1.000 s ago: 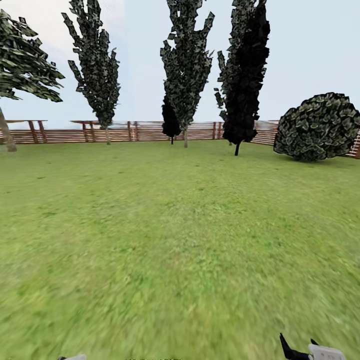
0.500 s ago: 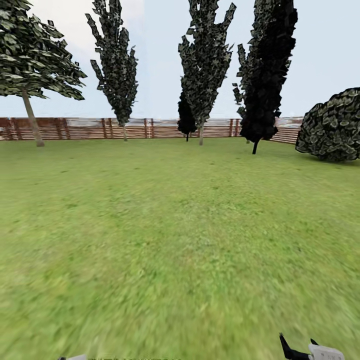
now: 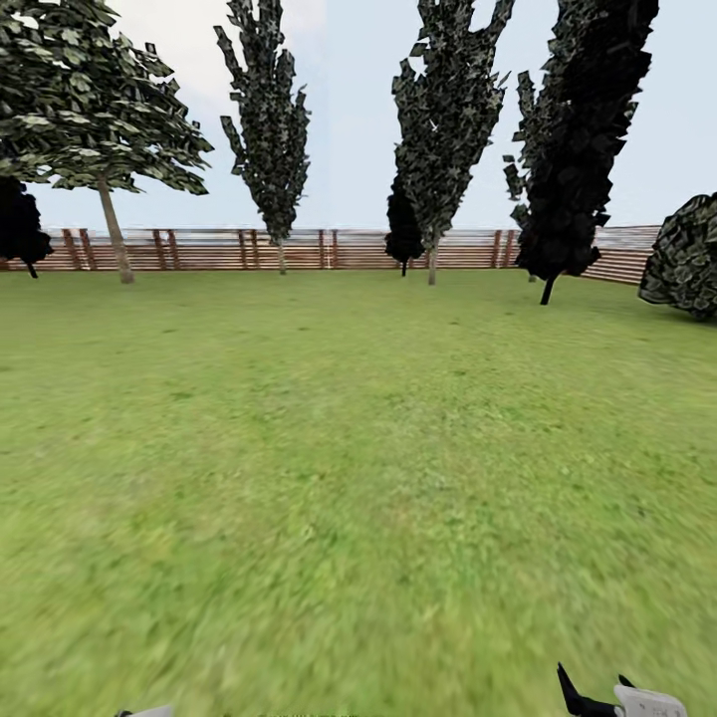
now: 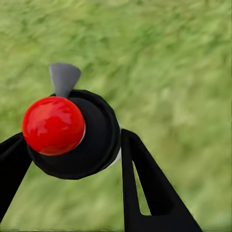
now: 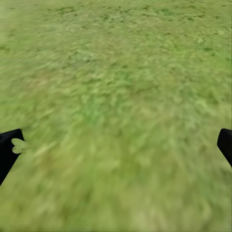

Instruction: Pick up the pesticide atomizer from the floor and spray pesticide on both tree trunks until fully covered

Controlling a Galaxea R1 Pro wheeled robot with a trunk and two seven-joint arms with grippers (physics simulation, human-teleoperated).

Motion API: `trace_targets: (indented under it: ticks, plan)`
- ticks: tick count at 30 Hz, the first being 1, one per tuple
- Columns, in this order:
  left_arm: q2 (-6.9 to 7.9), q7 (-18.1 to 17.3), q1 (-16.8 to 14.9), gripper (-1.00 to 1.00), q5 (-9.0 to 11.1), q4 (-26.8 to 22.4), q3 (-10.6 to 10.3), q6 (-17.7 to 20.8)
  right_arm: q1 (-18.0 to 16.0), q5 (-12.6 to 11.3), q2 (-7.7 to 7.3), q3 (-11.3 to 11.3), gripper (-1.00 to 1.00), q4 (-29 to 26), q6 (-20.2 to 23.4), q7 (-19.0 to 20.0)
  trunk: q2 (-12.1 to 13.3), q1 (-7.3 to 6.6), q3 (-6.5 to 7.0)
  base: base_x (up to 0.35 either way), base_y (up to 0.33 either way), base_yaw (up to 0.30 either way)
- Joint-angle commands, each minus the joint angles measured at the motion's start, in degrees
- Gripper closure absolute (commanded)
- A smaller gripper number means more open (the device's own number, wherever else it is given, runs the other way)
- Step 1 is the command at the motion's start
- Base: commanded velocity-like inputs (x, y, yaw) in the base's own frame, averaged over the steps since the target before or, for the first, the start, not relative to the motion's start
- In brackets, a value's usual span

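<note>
In the left wrist view my left gripper [image 4: 72, 136] is shut on the pesticide atomizer [image 4: 54, 124], a round black body with a glossy red cap and a small grey nozzle. Its black fingers [image 4: 145, 183] press the body from both sides, above the blurry green floor [image 4: 183, 72]. My right gripper [image 5: 116, 147] is open over bare grass, its fingertips far apart at the picture's edges. Its dark tips also poke up at the bottom right of the head view, right gripper [image 3: 596, 689]. The garden lawn [image 3: 349, 428] stretches ahead.
A brown slat fence [image 3: 209, 249] closes the far side of the lawn. Before it stand several narrow dark columnar trees [image 3: 269, 129], a broad-canopied tree with a thin leaning trunk [image 3: 112, 234] at far left, and a round bush [image 3: 687, 259] at far right.
The whole head view has slid to the right, so the camera has turned left. The broad-canopied tree has come further in and the bush has moved towards the right edge. Both grippers hold as before.
</note>
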Motion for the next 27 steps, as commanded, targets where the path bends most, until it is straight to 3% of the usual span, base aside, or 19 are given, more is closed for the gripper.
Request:
trace_targets:
  ticks: [1, 27]
  plan:
    - [-0.01, -0.02, 0.00, 1.00, 0.01, -0.01, 0.01, 0.00, 0.00, 0.00, 0.00, 0.00, -1.00, 0.00, 0.00, 0.00, 0.00, 0.00, -0.07, 0.000, 0.000, 0.216]
    - [-0.02, -0.02, 0.00, 1.00, 0.01, 0.08, 0.01, 0.00, 0.00, 0.00, 0.00, 0.00, -1.00, 0.05, 0.00, 0.00, 0.00, 0.00, -1.93, 0.000, 0.000, 0.184]
